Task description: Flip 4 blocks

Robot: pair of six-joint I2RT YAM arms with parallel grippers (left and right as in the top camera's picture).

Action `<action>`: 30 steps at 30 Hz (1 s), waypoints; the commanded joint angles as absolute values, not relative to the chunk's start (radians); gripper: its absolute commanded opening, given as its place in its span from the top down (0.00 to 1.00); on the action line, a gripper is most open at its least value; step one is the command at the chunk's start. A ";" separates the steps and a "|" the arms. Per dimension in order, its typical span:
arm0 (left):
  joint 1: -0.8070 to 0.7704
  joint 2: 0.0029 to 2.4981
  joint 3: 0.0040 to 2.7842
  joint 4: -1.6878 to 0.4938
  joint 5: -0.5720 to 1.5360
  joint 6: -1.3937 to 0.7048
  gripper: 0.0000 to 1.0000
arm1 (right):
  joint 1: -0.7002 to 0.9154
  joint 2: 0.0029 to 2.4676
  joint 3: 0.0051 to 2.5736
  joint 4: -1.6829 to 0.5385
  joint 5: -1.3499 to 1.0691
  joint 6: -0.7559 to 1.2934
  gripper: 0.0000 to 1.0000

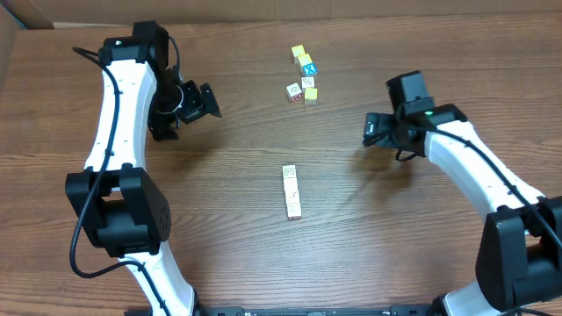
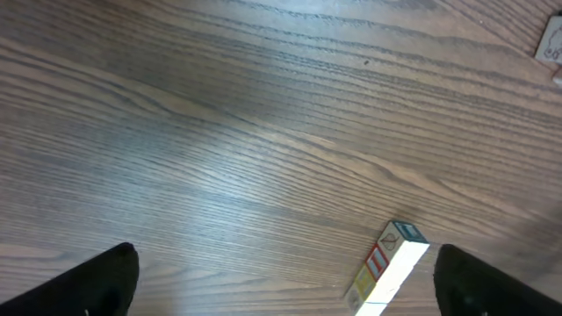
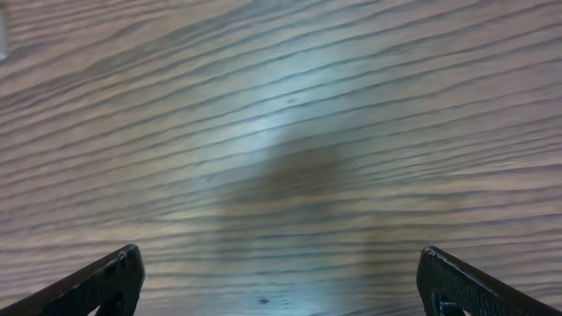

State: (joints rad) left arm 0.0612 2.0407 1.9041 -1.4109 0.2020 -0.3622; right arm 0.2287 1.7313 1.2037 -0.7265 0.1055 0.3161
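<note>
Both pincers open, blocks in row mid-desk

L pincer (image 1: 211,101) & R pincer (image 1: 371,130) both spread wide, holding nothing, well apart from the blocks (image 1: 291,191). The 4 lie end to end in a straight line at ctr of desk (image 1: 263,254). Cluster of loose cubes (image 1: 304,75) sits farther back.

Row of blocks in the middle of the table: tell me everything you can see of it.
The row is a straight, slightly slanted line of small wooden cubes set end to end, apparently four. Top faces are cream with faint marks; the left wrist view shows red marks on a side face and a blue-green border on one end face. It lies flat on the table, nothing else touching it.
</note>
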 commanded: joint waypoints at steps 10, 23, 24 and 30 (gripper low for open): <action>0.052 2.046 1.898 -1.397 0.202 -0.351 0.00 | 0.209 1.730 1.217 -0.724 0.112 0.294 0.00; 0.052 2.046 1.898 -1.372 0.202 -0.351 0.00 | 0.209 1.730 1.217 -0.724 0.112 0.295 0.00; 0.052 2.046 1.898 -1.372 0.202 -0.351 0.00 | 0.209 1.730 1.217 -0.724 0.112 0.294 0.00; 0.052 2.046 1.898 -1.372 0.202 -0.351 0.00 | 0.209 1.730 1.216 -0.721 0.112 0.294 0.00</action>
State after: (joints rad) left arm 0.0589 2.0407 1.9041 -1.3724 0.2020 -0.3622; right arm 0.2111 1.7313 1.2037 -0.7265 0.1081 0.3088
